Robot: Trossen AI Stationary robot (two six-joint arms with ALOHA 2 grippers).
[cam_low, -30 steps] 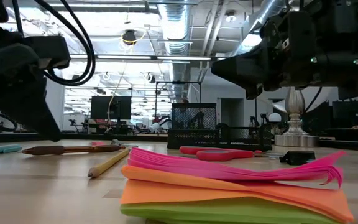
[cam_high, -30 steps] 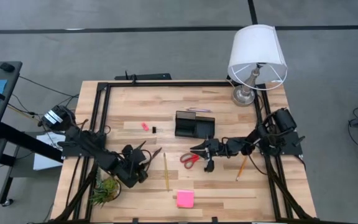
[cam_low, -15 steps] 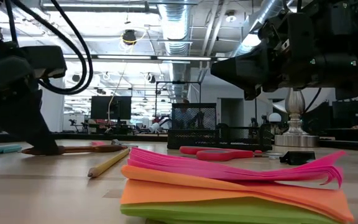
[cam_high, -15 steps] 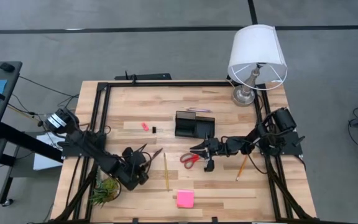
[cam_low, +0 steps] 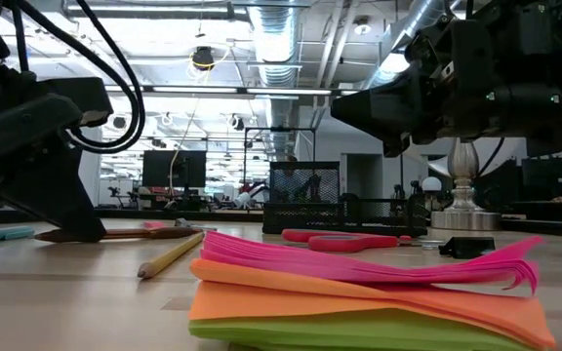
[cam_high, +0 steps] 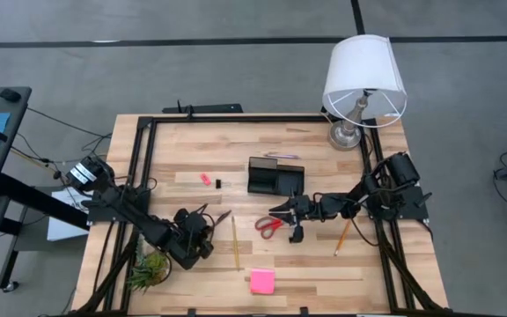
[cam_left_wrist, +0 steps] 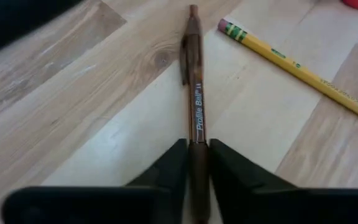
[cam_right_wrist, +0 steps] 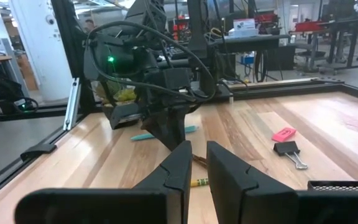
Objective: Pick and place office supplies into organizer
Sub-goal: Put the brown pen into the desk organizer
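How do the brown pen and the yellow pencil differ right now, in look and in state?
The brown pen is dark, with a clip and white lettering; the yellow pencil is bright, with a pink eraser end. The pen sits pinched between the fingers of the left hand; the pencil lies free, untouched. Both lie flat on the wooden table, close together, angled apart.

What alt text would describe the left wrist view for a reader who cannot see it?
The left gripper has its two dark fingers closed on a brown pen lying on the wooden table. A yellow pencil lies beside the pen, apart from it.
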